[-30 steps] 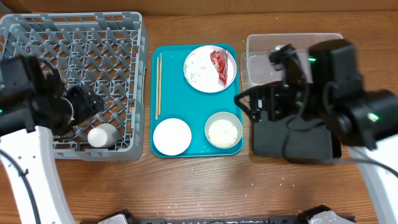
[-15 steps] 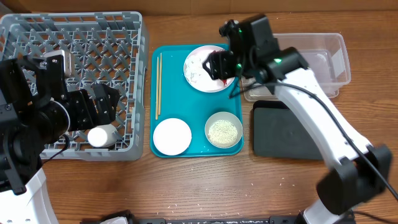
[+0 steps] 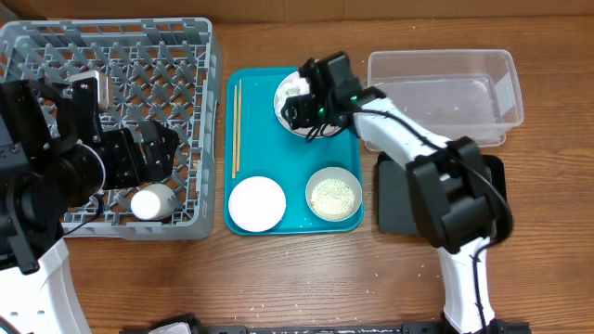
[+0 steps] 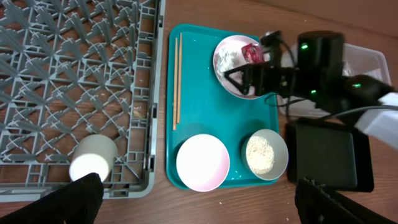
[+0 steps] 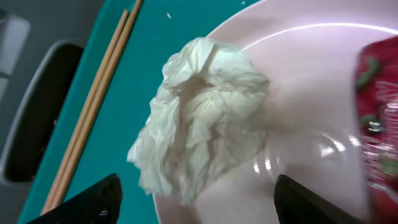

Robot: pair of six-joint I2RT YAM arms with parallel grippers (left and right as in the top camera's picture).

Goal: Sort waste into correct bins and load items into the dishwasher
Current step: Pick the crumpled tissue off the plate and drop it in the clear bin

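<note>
Right gripper (image 5: 198,190) is over the round white plate (image 5: 311,68) at the far right corner of the teal tray (image 5: 155,37). Its fingers are spread wide and hold nothing. In the wrist view the crumpled white tissue (image 5: 199,118) lies on the plate's left half, roughly centred between the two fingertips. Can't tell if the tips touch the plate. The red wrapper (image 5: 379,112) is on the same plate at its right side, apart from the tissue. Chopsticks (image 3: 237,128) lie side by side along the tray's left edge. The pale pink bowl (image 3: 257,204) is at the tray's near left. The grey-green bowl (image 3: 357,190) is just beside it at near right, with the rice (image 3: 334,197) heaped inside. The clear tub (image 3: 441,54) sits on the counter (image 3: 306,278) right of the tray, nothing visible in it. The black tray (image 3: 394,209) is in front of the tub, partly hidden under the right arm. The grey dish rack (image 3: 209,93) is left of the teal tray, with the small white cup (image 3: 153,202) on its side in the near right corner. Left gripper (image 4: 199,193) hangs above the rack's right part near the cup, fingers well apart, nothing between them.
</note>
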